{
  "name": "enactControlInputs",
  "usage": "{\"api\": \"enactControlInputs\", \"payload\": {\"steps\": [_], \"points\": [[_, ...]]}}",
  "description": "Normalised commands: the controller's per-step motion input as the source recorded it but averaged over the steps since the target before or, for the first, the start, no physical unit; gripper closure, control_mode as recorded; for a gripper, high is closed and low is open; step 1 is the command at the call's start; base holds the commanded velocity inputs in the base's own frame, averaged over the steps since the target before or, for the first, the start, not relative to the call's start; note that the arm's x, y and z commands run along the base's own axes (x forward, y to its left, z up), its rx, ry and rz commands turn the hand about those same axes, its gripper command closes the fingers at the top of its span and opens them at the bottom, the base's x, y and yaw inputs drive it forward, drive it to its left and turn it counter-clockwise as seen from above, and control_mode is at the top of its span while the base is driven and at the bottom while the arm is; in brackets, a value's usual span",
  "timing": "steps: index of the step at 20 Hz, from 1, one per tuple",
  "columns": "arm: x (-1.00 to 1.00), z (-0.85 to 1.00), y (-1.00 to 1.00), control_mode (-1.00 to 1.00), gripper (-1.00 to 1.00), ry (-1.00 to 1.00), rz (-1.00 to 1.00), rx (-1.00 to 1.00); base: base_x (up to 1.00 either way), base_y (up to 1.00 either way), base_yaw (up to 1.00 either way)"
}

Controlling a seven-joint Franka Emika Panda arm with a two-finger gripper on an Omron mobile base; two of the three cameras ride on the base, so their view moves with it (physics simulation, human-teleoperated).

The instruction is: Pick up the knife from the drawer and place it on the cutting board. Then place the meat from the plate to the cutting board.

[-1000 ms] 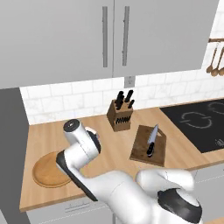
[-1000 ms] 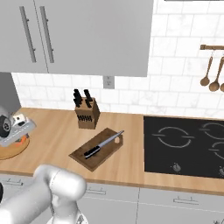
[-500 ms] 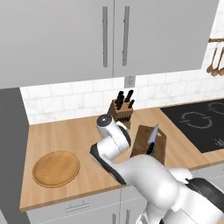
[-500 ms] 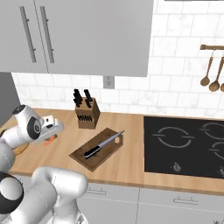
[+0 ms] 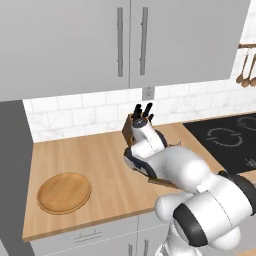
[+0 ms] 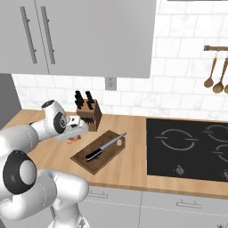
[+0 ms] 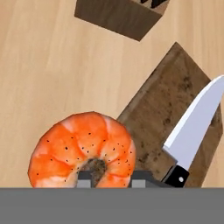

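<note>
Right base view has the knife already lying on the board, so the first half looks done. The gripper is clamped on the meat, carried above the counter beside the board, away from the bare plate; what's left is setting it down on the board.

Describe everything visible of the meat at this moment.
The meat is a curled, shrimp-like piece, glossy orange-red with paler bands and tiny dark specks, bent into a near ring around a small hole. The gripper is shut on it, fingertips pinching the lower curl. It hangs in the air above the wooden counter, just beside the cutting board edge, not yet over it. In the right base view it shows as an orange bit under the hand.
</note>
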Motion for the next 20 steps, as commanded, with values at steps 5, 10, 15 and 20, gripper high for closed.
{"api": "enactControlInputs", "payload": {"steps": [5,10,15,20], "points": [[-0.02,-0.24,-0.78,-1.00,1.00,0.03,-0.03,0.00,0.00,0.00,0.00],[0.00,-0.20,-0.63,-1.00,1.00,0.00,-0.05,0.00,0.00,0.00,0.00],[0.21,-0.23,-0.05,-1.00,-1.00,0.00,-0.02,0.00,0.00,0.00,0.00],[0.46,-0.02,0.03,-1.00,-1.00,0.00,-0.02,0.00,0.00,0.00,0.00]]}}
